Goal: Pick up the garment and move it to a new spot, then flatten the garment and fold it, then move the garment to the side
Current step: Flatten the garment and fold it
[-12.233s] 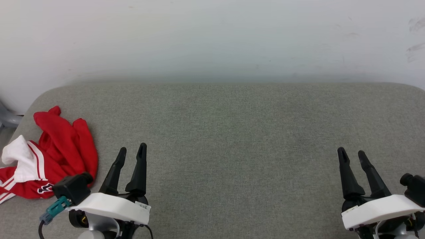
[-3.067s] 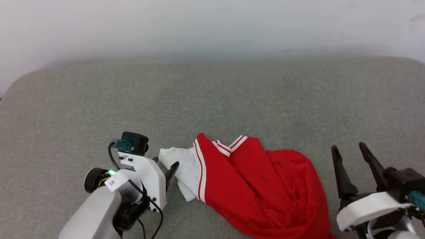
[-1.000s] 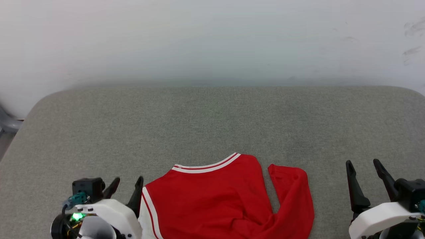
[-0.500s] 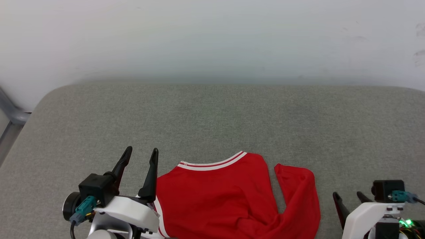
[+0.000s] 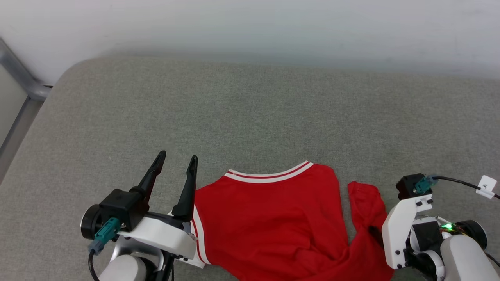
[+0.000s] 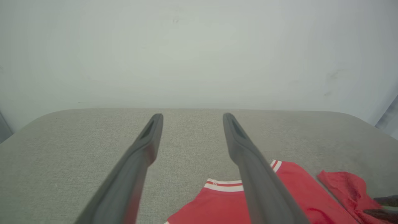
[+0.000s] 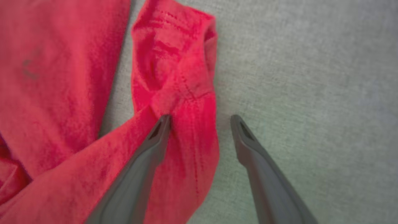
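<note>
The garment (image 5: pixel 269 222), red with striped trim at the neck, lies spread on the grey padded surface (image 5: pixel 250 117) near its front edge. Its right part is a crumpled, folded-over flap (image 5: pixel 365 203). My left gripper (image 5: pixel 176 160) stands open just left of the garment's white-striped side, fingers raised above the surface with nothing between them (image 6: pixel 191 114). My right gripper (image 7: pixel 200 116) points down, open, straddling the flap's outer edge (image 7: pixel 202 137): one finger is over red cloth, the other over bare grey surface. Whether the tips touch the cloth I cannot tell.
A white wall (image 5: pixel 250 23) runs behind the padded surface. A grey metal frame (image 5: pixel 23 78) stands past the surface's rounded far-left corner. Bare grey surface stretches behind and on both sides of the garment.
The head view has shifted. My right arm has tipped its wrist downward and come in over the garment's right flap. My left gripper stays open beside the garment's left edge.
</note>
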Motion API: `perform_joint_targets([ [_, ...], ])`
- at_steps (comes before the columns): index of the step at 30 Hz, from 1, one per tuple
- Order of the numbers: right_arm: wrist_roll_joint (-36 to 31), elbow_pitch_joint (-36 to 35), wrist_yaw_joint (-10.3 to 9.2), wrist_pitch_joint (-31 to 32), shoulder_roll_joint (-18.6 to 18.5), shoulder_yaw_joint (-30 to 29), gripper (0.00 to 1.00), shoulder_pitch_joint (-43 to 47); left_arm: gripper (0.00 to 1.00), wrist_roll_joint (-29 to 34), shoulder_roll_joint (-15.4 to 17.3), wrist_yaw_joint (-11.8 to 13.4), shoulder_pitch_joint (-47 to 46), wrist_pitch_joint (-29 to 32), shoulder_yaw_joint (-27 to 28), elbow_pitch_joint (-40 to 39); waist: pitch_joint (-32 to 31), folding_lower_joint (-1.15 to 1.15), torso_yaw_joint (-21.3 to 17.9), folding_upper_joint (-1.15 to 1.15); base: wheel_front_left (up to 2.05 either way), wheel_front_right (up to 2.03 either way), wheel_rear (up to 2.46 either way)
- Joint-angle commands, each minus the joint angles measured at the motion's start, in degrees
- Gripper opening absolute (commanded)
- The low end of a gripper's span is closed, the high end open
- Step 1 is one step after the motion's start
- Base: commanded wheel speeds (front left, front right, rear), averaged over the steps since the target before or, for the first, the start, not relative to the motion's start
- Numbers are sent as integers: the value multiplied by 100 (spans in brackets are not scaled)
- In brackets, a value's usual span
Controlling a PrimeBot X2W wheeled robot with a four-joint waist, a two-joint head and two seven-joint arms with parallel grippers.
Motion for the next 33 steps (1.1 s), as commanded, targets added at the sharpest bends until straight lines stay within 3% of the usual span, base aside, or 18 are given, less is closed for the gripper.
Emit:
perform_joint_targets([
  [1,105,227,-4,204,-93,111,100,-91,100,-1,-14,-40,-85,-32,-11,42,130,0,87,0,0,0,0],
  [4,290,610,-3,561,-95,258,100,-57,100,-24,-24,-71,-121,-44,-25,125,191,0,114,0,0,0,0],
  [5,372,714,-3,700,-69,291,74,-4,100,-31,-27,-83,-128,-49,-26,147,201,0,115,0,0,0,0],
  [6,456,781,-2,790,-29,318,27,35,100,-38,-29,-90,-144,-58,-24,169,209,0,110,0,0,0,0],
  [7,515,812,-1,838,-10,333,0,50,100,-34,-24,-90,-152,-49,-27,198,212,0,100,0,0,0,0],
  [14,512,312,-7,376,-80,1,0,99,100,-57,45,-30,-25,-24,9,300,4,0,-110,0,0,0,0],
  [20,417,-436,-6,212,53,-489,0,679,100,-85,94,57,144,58,-4,271,-275,0,-301,0,0,0,0],
  [27,328,-1455,-4,490,463,-1042,0,2170,100,-188,186,141,459,162,6,221,-576,0,-547,0,0,0,0],
  [31,476,-1612,-4,434,595,-1039,0,2772,100,-215,201,186,570,210,-13,205,-663,0,-628,0,0,0,0],
  [33,650,-1532,-4,254,613,-990,14,2918,100,-240,209,199,604,240,-16,205,-686,0,-653,0,0,0,0],
])
